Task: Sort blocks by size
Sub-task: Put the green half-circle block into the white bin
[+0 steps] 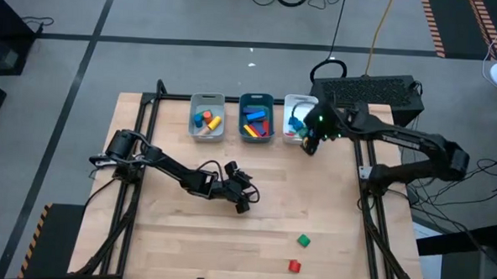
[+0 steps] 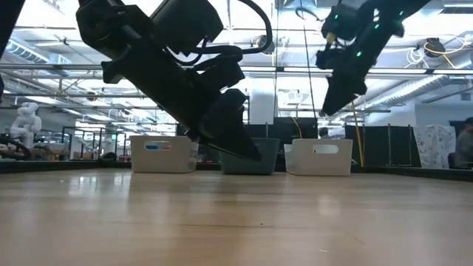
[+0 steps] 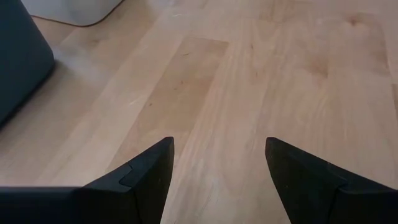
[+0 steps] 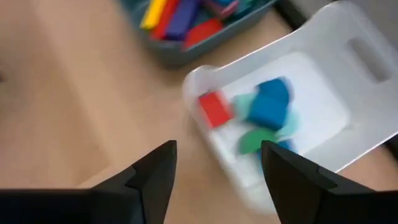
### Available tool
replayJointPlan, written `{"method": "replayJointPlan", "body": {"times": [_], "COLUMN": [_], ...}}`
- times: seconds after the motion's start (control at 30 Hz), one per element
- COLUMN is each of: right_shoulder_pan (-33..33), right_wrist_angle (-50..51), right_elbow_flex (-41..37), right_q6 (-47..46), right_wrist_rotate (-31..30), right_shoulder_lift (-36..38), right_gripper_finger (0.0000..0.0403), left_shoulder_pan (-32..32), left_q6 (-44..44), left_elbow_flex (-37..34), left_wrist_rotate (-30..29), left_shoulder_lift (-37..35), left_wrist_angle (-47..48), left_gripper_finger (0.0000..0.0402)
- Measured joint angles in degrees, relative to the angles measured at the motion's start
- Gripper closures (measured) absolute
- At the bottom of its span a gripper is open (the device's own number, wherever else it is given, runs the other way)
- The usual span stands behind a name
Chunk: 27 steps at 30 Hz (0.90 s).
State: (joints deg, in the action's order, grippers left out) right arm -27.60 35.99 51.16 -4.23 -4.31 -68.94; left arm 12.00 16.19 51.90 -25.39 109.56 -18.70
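Right gripper [image 1: 309, 147] open, empty, at white tray [image 1: 291, 99] edge, upper centre; left gripper [image 1: 244, 200] open over bare mid-worktop [image 1: 330, 202].

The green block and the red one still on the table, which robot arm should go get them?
Probably the left: its open, empty gripper hangs low nearer the green block and red block. The right gripper, also open, is over the white tray.

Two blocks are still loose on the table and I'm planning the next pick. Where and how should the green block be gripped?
The green block looks like a small cube lying flat on the bare table, apart from the red block. I'd come straight down from above and close on two opposite side faces, which look clear. The open left gripper is probably nearer.
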Motion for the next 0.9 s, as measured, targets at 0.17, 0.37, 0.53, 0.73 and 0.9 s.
{"method": "replayJointPlan", "body": {"times": [0.17,0.37,0.53,0.73,0.9], "right_shoulder_pan": [10.4,25.5,36.8,48.7,54.7], "right_wrist_angle": [4.6,5.1,5.4,5.3,5.2], "right_elbow_flex": [0.0,0.0,0.0,0.0,-0.1], "right_q6": [-7.3,-15.8,-23.8,-32.2,-36.7], "right_wrist_rotate": [-0.1,-6.4,-11.9,-15.5,-16.8], "right_shoulder_lift": [2.2,2.2,1.6,-2.6,-9.7], "right_gripper_finger": [0.0193,0.0193,0.0193,0.0193,0.0193], "left_shoulder_pan": [0.0,0.0,0.0,1.0,3.0], "left_q6": [0.0,0.5,7.6,8.9,8.3], "left_elbow_flex": [0.0,0.0,-0.1,-0.1,0.0], "left_wrist_rotate": [0.0,-0.4,-10.9,-15.8,-20.8], "left_shoulder_lift": [0.0,0.0,-1.2,-4.9,-8.3], "left_wrist_angle": [0.0,1.9,14.8,19.8,20.0], "left_gripper_finger": [0.0149,0.0149,0.0149,0.0149,0.0149]}}
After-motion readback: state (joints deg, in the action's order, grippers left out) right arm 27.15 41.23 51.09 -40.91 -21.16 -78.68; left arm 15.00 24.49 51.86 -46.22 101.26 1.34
